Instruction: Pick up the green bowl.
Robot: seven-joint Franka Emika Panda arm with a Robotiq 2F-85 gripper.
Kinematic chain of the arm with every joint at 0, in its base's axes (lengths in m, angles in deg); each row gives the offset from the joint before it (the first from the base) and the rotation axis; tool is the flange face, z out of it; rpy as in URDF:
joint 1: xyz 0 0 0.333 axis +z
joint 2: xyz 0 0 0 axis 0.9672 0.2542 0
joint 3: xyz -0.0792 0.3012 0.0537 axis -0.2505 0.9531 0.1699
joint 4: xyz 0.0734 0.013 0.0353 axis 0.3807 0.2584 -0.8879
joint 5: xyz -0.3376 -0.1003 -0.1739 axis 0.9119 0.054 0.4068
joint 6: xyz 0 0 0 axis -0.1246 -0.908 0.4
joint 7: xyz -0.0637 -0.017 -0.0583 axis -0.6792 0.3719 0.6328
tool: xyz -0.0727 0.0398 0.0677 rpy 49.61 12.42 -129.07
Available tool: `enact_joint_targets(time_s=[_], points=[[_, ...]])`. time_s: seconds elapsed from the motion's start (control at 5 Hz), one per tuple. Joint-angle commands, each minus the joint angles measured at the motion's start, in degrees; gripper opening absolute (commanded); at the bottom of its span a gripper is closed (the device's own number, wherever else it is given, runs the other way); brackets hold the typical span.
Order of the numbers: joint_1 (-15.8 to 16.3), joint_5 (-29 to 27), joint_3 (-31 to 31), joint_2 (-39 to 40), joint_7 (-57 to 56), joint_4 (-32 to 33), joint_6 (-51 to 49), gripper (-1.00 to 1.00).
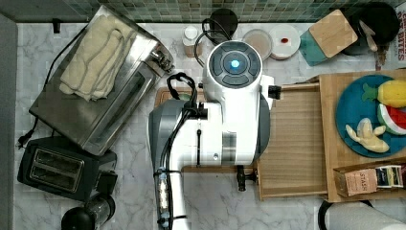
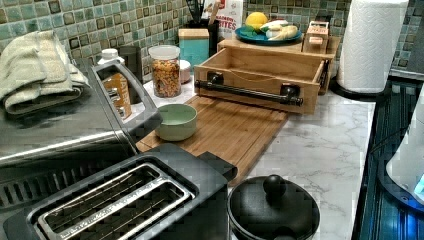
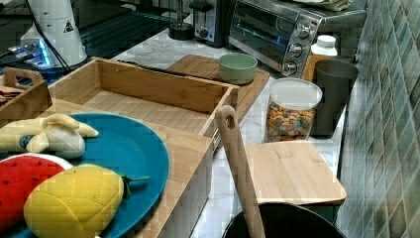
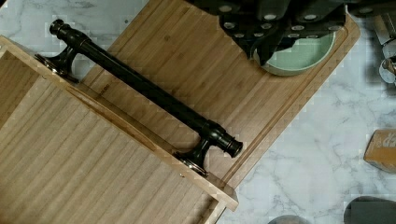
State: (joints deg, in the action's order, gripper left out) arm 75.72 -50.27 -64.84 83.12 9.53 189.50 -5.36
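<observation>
The green bowl (image 2: 176, 121) is small, round and pale sage green. It stands upright and empty on a wooden cutting board (image 2: 235, 130), at the corner beside the toaster oven. In the right view the green bowl (image 3: 237, 67) sits at the board's far end. In the wrist view the green bowl (image 4: 301, 56) lies below my gripper (image 4: 275, 32), whose dark body covers part of the rim. The gripper is well above the bowl and apart from it. In the top view my white arm (image 1: 230, 100) covers the board and the bowl.
An open wooden drawer (image 3: 163, 91) with a black bar handle (image 4: 144, 88) borders the board. A steel toaster oven (image 3: 277, 25), a black toaster (image 2: 115, 200), a cereal jar (image 2: 165, 71), a black lidded pot (image 2: 272, 207) and a teal plate (image 1: 352, 115) of toy fruit stand around.
</observation>
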Motion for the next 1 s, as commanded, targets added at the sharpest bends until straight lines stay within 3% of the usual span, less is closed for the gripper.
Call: enact_joint_targets(time_s=[0.2,0.6,1.0], points=[[0.01,0.0,-0.01,0.0,0.03,0.03,0.06,-1.0],[2.28,0.98,1.81,-1.69,5.0,5.51,4.45,-1.0],[3.53,0.65,3.64,-0.01,10.06,4.78,8.48,-1.0]])
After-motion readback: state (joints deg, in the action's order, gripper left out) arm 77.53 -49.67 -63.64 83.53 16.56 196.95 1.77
